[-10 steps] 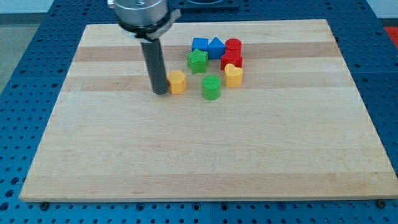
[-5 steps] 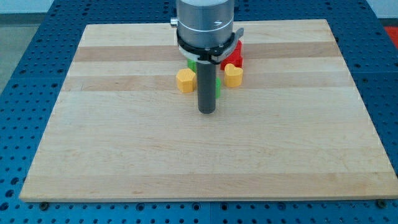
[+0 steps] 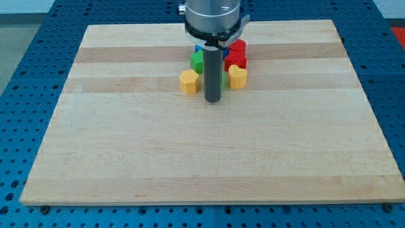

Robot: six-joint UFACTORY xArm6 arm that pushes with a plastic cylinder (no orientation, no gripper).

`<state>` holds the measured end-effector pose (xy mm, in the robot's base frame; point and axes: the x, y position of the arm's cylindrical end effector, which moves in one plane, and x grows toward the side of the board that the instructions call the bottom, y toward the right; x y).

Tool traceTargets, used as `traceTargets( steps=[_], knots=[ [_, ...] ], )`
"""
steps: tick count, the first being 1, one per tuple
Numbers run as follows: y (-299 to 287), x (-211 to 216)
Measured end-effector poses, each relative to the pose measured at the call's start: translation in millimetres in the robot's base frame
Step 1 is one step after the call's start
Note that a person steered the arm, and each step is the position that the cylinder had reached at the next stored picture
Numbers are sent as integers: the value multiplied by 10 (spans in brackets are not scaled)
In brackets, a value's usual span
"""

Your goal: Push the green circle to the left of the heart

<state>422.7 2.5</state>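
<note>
My tip (image 3: 213,100) rests on the wooden board (image 3: 126,145), just below the block cluster. The rod stands between the yellow block (image 3: 188,82) on its left and the yellow heart (image 3: 238,76) on its right. The green circle is almost wholly hidden behind the rod, so I cannot tell exactly where it lies or whether the tip touches it. A green star (image 3: 197,61) shows partly to the left of the rod, above the yellow block.
Two red blocks (image 3: 237,54) sit stacked in the view just above the heart. A sliver of a blue block (image 3: 199,48) shows above the green star. The arm's head covers the top of the cluster.
The tip swung from the left of the yellow block to below the green circle, then moved a little up the view towards it. The yellow block has shifted a little to the right.
</note>
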Motion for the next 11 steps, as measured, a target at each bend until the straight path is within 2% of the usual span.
traceTargets(
  steps=[6,7,9,11],
  knots=[
    [0,-97],
    [-18,23],
    [-453,152],
    [-524,118]
  ],
)
